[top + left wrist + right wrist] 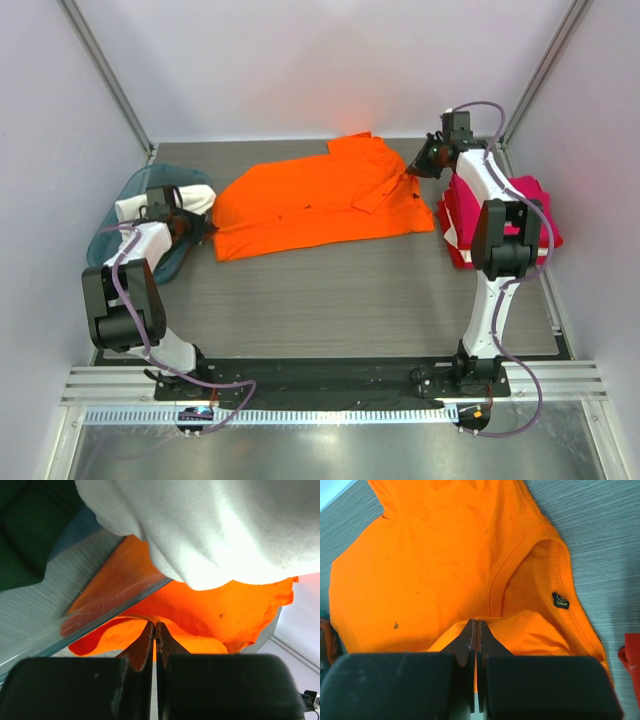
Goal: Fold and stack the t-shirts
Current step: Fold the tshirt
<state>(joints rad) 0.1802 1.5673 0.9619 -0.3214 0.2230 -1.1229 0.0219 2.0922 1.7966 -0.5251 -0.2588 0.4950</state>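
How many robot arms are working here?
2: the left arm beside the bin, the right arm beside the red stack. Both hold the orange shirt. None seems hidden.

Black neck label [560, 600] inside orange t-shirt [445, 565] collar: "size". Nothing else legible.

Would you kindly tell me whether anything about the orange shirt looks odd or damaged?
The orange shirt carries a few small dark specks, clearest in the right wrist view; they look like stains. No tear shows.
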